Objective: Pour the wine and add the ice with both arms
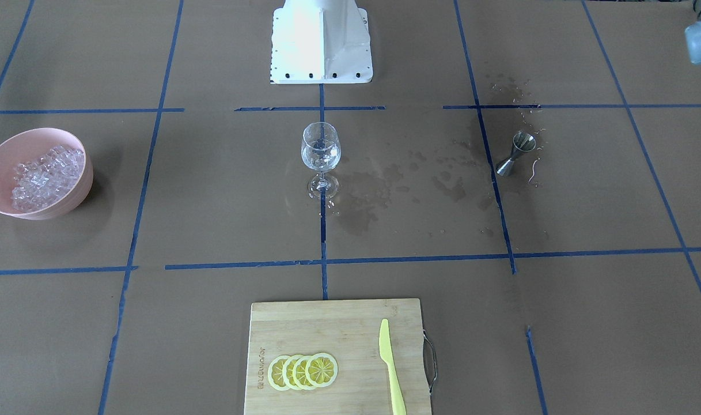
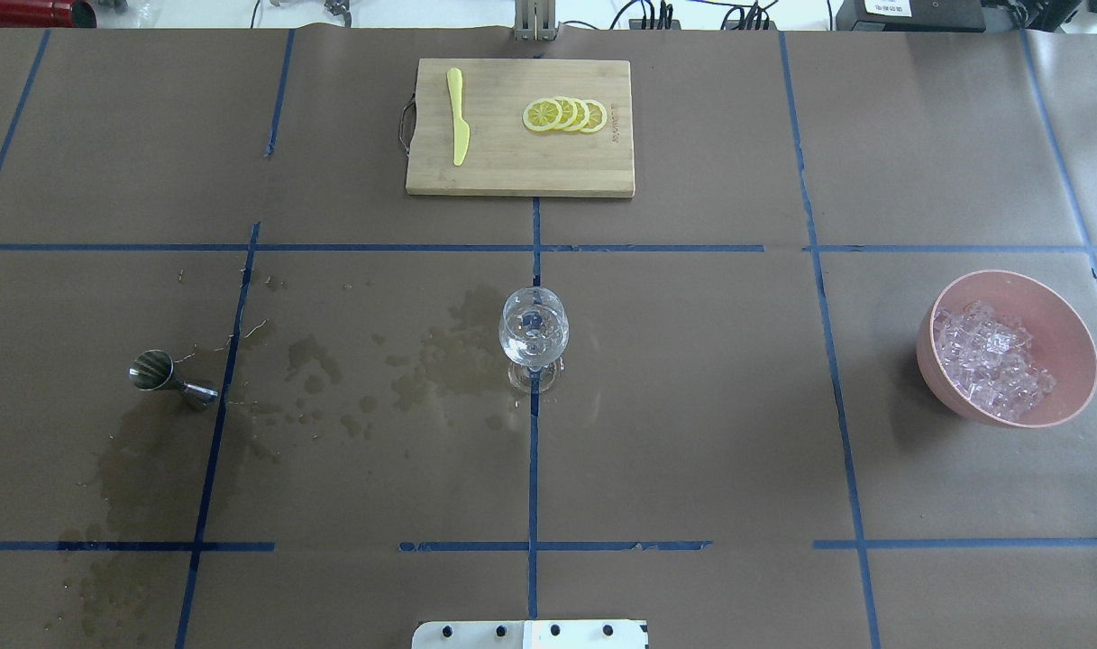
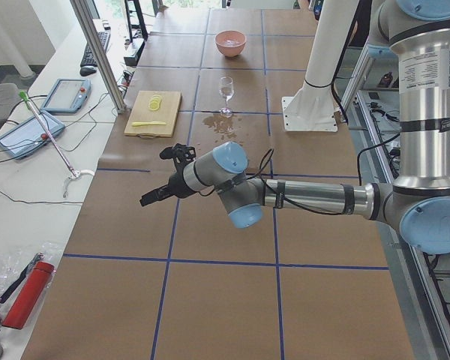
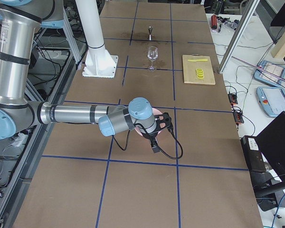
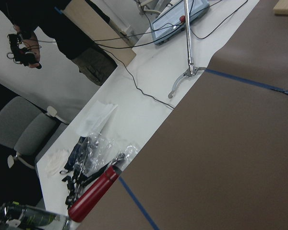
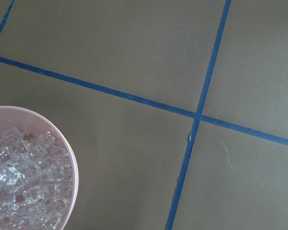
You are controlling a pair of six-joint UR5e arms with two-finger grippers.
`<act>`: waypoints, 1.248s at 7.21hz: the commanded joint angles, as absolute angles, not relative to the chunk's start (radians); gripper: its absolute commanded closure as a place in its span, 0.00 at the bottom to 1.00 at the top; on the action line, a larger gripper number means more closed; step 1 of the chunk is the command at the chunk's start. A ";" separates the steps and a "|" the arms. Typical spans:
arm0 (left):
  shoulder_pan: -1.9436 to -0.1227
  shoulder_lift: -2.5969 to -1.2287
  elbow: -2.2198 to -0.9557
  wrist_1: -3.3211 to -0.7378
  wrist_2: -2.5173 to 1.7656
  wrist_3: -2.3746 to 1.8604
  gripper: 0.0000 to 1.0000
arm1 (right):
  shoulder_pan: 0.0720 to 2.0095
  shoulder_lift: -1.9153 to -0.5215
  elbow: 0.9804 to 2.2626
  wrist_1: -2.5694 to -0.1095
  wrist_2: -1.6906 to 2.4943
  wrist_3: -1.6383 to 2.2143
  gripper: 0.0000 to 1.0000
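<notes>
exterior left and right views show the left gripper [image 3: 159, 193] and right gripper [image 4: 155, 146] above the table [image 2: 692, 433]; both are open. ice [image 2: 990, 361] fills the pink bowl [image 2: 1073, 326] near the right one; glass [image 2: 533, 329] centre, measuring cup [image 2: 156, 371] left.

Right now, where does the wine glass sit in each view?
Front-facing: wine glass at centre.
Overhead: wine glass at centre.
Exterior left: wine glass top, middle.
Exterior right: wine glass top, middle.
Left wrist: not in view.
Right wrist: not in view.
Shared landmark: cutting board.
</notes>
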State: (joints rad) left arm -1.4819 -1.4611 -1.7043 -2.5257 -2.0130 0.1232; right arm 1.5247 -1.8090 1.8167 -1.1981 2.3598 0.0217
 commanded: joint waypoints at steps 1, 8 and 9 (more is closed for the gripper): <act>-1.611 -1.474 -1.684 -2.232 -2.137 0.132 0.00 | 1.525 -1.810 1.816 -1.198 2.359 0.021 0.00; -1.644 -1.341 -1.724 -1.686 -2.437 0.123 0.00 | 1.510 -1.819 1.885 -1.200 2.427 0.156 0.00; -1.641 -1.345 -1.709 -1.701 -2.441 0.124 0.00 | 1.471 -1.828 1.917 -1.201 2.427 0.188 0.00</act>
